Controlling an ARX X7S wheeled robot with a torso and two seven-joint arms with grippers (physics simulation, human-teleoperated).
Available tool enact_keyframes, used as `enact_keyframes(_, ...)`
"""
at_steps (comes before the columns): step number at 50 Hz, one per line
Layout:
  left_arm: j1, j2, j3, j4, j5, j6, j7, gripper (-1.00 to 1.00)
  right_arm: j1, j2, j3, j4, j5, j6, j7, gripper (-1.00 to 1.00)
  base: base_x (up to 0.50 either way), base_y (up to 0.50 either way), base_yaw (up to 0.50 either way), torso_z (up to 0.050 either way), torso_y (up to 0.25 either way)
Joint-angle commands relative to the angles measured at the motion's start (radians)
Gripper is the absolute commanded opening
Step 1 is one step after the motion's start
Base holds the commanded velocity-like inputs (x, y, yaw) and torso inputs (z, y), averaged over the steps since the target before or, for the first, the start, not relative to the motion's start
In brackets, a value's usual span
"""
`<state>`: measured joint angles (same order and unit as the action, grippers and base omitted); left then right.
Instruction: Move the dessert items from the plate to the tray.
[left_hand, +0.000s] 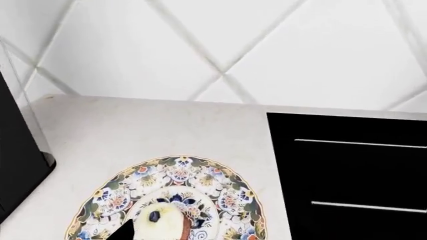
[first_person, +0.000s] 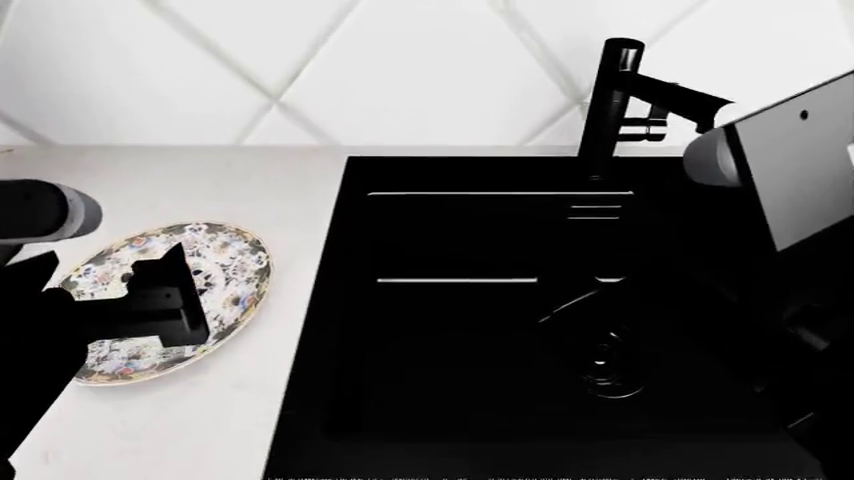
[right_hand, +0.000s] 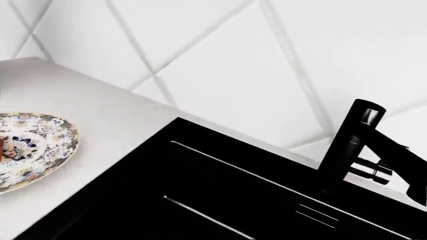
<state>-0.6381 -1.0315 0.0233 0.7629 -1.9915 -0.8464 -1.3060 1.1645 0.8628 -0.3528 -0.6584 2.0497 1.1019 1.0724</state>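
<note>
The small cupcake with brown base, white frosting and a dark dot on top (left_hand: 162, 220) lies on the floral multicolour china plate (left_hand: 107, 200), near its middle, tipped over so that its frosted top faces the left wrist camera and its brown base points away towards the sink side. Its lower part is cut off by the picture's edge and by a black finger (left_hand: 123, 232) of the left gripper (first_person: 167, 300), which hangs directly over the plate. In the head view the gripper hides the cupcake wholly; I cannot tell whether its jaws are spread or pinching the cake. The plate rests on the pale stone counter (first_person: 200, 420), just beside the black sink basin (first_person: 534, 330), its long axis running towards the tiled wall (first_person: 267, 60). The black tap (first_person: 614, 100) stands behind the basin. The right arm (first_person: 787, 170) shows at the edge; its pincer is out of sight.
</note>
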Motion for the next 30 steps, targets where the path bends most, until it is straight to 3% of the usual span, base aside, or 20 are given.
enact_keyframes(1,-0.001,-0.01,0.01,-0.007,-0.006,-0.001,-0.003,1.0,-0.015,0.004,-0.001,-0.007,-0.001,-0.009,-0.003,1.0,0.0,0.0,0.0,0.0,0.0)
enact_keyframes(11,0.013,-0.028,0.009,-0.024,-0.001,-0.01,0.006,1.0,-0.114,0.018,0.025,-0.019,-0.033,-0.057,0.001,1.0,0.0,0.0,0.0,0.0,0.0)
enact_keyframes(30,-0.042,-0.039,0.121,-0.149,-0.006,-0.095,0.03,1.0,-0.205,0.017,0.056,-0.064,-0.097,-0.074,-0.047,1.0,0.0,0.0,0.0,0.0,0.0)
